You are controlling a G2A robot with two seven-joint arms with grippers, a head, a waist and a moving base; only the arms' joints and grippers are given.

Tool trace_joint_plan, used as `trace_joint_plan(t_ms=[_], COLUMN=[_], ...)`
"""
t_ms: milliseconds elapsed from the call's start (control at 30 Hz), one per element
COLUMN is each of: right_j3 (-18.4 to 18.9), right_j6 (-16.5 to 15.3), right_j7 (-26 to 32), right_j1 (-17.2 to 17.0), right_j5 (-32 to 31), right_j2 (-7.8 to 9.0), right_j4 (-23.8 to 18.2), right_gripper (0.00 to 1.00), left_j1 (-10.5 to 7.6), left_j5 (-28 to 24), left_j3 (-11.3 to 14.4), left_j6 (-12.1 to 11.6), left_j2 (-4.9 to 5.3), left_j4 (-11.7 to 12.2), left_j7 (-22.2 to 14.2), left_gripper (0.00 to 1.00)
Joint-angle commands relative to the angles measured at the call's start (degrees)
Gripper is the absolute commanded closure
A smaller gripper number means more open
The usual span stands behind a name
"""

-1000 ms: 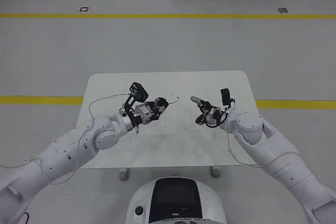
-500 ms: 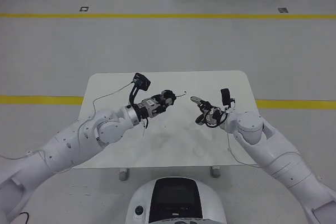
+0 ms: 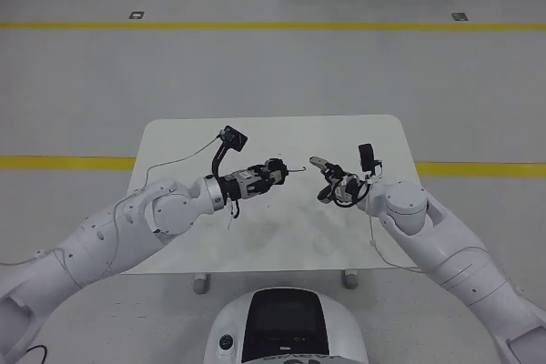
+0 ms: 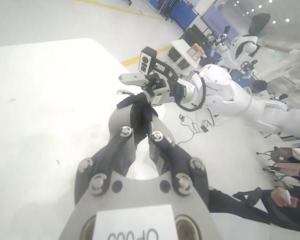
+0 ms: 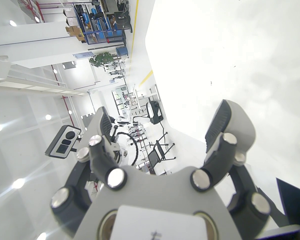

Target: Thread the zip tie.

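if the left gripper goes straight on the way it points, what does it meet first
Probably the right gripper, open and facing it a short way ahead. The zip tie sticking out of the left gripper would touch first, though depth is hard to judge.

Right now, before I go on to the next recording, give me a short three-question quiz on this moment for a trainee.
1. True or false: the right tool is holding something.
2. Which one grips the zip tie? A) the left tool B) the right tool C) neither
3. Fill in: in the top view, the zip tie's free end points toward the ____ tool.

Key
1. False: its jaws stand open with nothing between them.
2. A.
3. right.
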Motion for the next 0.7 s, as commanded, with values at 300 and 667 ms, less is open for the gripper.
trace_joint_plan(t_ms=[300, 667], right_j3=[4.7, 7.9], right_j6=[-11.9, -29.6], right_j7=[12.5, 41.8], right_j1=[-3.3, -1.6], right_j5=[-5.2, 1.0], right_j2=[1.48, 1.69], right_j4=[3.0, 15.8], right_gripper=[0.0, 0.0], left_j1=[3.9, 7.98], left_j5=[-12.3, -22.1], left_j3=[-4.0, -10.5], left_j6=[0.0, 0.0], left_j2=[-0.62, -2.27], left_j4=[3.2, 3.5], left_j7=[-6.3, -15.2], left_gripper=[1.0, 1.0])
